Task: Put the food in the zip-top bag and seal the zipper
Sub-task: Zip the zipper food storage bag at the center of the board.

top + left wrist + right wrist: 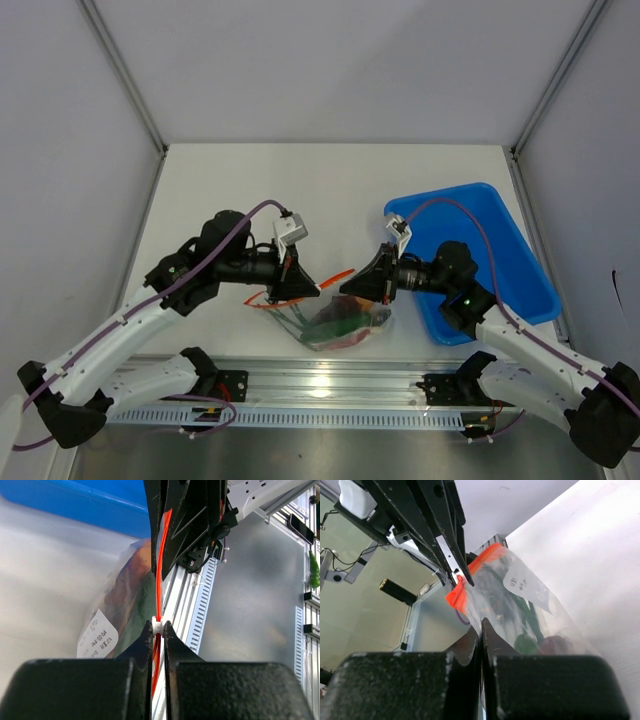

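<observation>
**Sealing stage.** The small toy foods sit inside the crinkly clear plastic zip-top bag, which lies just below and between both grippers. Left gripper: fingers pressed together on the thin orange-red zipper strip, at its small white slider. Right gripper: pinched tight on the bag's mouth edge, facing the left. The next move probably calls for drawing the slider along the strip away from the right gripper, with the bag held taut.

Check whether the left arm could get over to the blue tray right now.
Probably not: the left gripper is shut on the zipper, and the zip-top bag plus the right gripper holding its other side sit between it and the blue tray.
</observation>
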You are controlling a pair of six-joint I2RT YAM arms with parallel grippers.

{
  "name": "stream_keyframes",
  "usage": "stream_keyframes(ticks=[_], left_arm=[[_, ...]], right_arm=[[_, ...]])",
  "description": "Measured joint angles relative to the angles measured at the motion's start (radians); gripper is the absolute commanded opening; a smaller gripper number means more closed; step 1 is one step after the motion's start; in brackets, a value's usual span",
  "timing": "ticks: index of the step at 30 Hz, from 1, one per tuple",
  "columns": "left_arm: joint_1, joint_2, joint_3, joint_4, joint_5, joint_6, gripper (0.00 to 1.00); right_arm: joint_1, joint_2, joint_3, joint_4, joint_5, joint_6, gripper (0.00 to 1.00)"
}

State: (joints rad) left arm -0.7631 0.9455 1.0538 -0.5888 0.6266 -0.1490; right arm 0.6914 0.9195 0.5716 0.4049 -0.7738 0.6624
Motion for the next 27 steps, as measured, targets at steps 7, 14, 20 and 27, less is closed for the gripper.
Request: stream_keyframes(ticks=[7, 14, 20, 27], left_arm=[[0.005, -0.013, -0.004, -0.027, -0.023, 0.001, 0.01], [0.011, -0.031, -0.009, -0.058, -0.059, 0.003, 0.01], [0.017, -0.076, -0.021, -0.082, -0.097, 0.008, 0.01], [0.021, -0.09, -0.022, -0.112, -0.113, 0.015, 0.01]], right_arm=[[-0.013, 0.042, -0.008, 0.027, -0.02, 0.018, 0.0], [-0.013, 0.035, -0.018, -0.016, 0.002, 0.001, 0.0], [-0.027, -0.005, -0.035, -0.049, 0.038, -0.009, 0.0], [-0.048, 0.0, -0.046, -0.086, 0.034, -0.017, 0.26]])
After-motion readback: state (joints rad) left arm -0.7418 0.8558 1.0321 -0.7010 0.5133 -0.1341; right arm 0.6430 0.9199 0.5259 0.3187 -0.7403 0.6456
